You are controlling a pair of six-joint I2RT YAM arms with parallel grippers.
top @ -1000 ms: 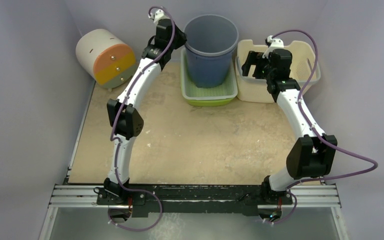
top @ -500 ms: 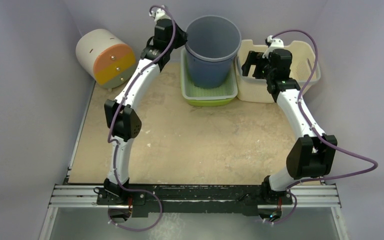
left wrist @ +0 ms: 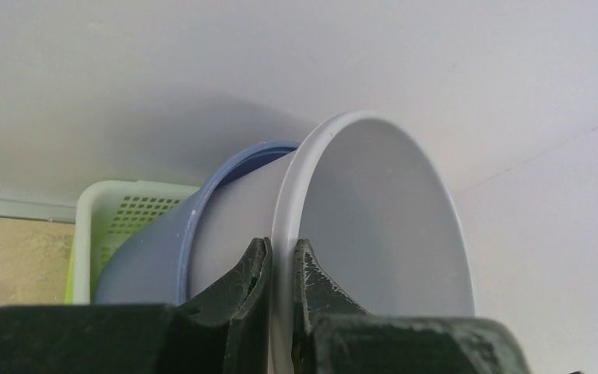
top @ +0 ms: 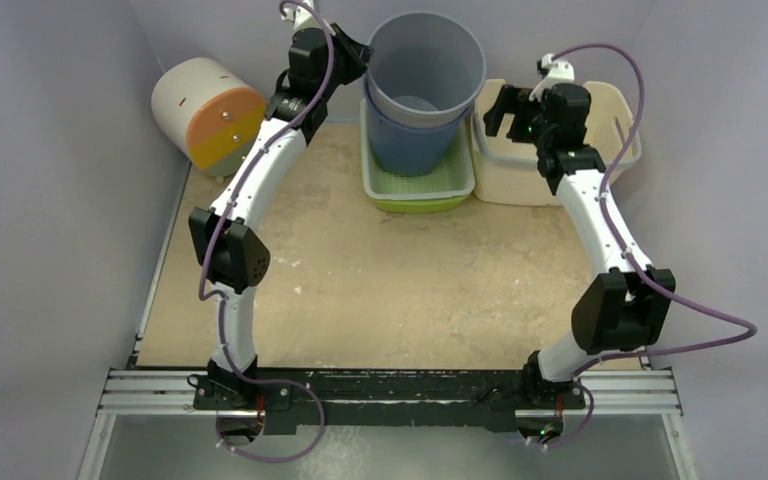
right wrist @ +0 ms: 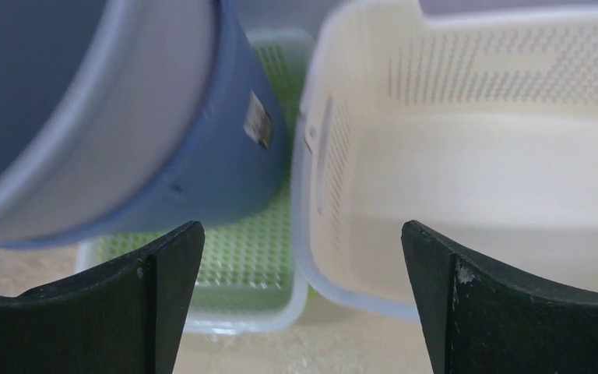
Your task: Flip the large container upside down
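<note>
Against the back wall (top: 220, 30), left jaws on an outstretched arm pinch the grey bucket (top: 426, 62); right jaws gape.

Finding: a robotics test cell in a laboratory. Plain pale panels (top: 60, 250) wall in a scuffed tabletop (top: 380, 290) on three sides. An aluminium rail (top: 390, 392) along the bottom of the frame carries the left arm (top: 260, 180) and the right arm (top: 600, 220), with a purple cable (top: 705, 320) run exposed. Staged household props stand at the top of the frame: a grey bucket (top: 425, 60), a green basket (top: 420, 195) and a cream basket (top: 510, 185).
</note>
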